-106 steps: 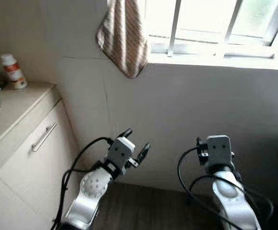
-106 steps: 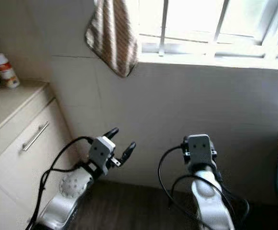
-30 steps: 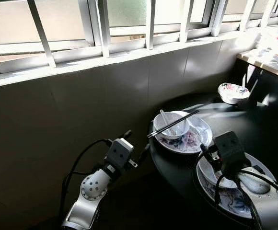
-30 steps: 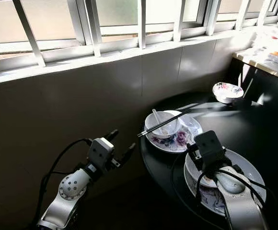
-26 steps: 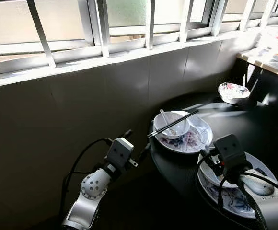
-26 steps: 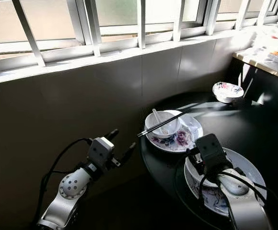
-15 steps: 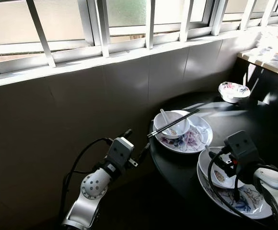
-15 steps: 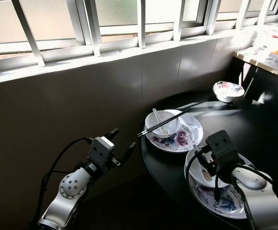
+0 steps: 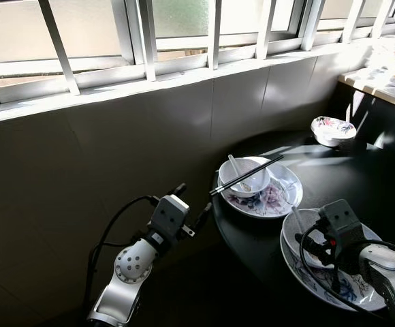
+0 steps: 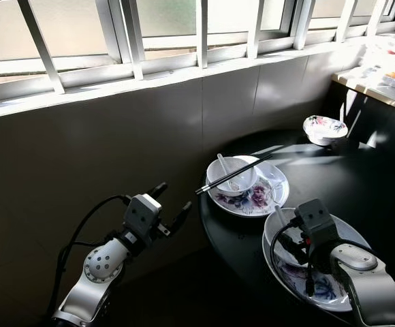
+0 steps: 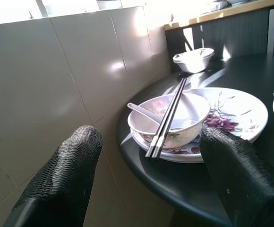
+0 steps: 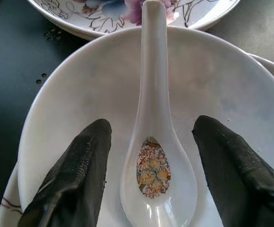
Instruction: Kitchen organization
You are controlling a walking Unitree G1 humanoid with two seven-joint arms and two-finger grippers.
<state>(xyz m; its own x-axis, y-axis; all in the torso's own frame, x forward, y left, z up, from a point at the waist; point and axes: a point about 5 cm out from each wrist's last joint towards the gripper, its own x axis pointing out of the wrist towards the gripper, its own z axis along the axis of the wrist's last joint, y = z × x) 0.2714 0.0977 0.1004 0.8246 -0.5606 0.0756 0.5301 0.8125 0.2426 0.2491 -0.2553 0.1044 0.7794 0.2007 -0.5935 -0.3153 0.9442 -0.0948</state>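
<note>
Two black fingers of my right gripper [image 12: 151,189] are hanging wide apart over a white bowl [image 12: 250,118], one on each side of a white spoon [image 12: 157,156]. They are not touching the spoon and are holding nothing.

I am looking at the spoon lying in the bowl. The bowl is sitting on a flowery plate [image 9: 353,289] at the near edge of the dark round surface [image 9: 361,177]. The spoon's round scoop end is lying right between the fingers, and its long handle is pointing straight away from them, toward a second plate [image 9: 279,197] that has another bowl [image 9: 244,176] and chopsticks [image 9: 246,175] on it.

I am thinking the spoon is the next thing to pick up. The fingers are already lined up across its narrow side, so they only need to go down and squeeze.

My left gripper [image 9: 192,204] is waiting off the edge of the surface, fingers spread and holding nothing. The right arm is much nearer to the spoon.
</note>
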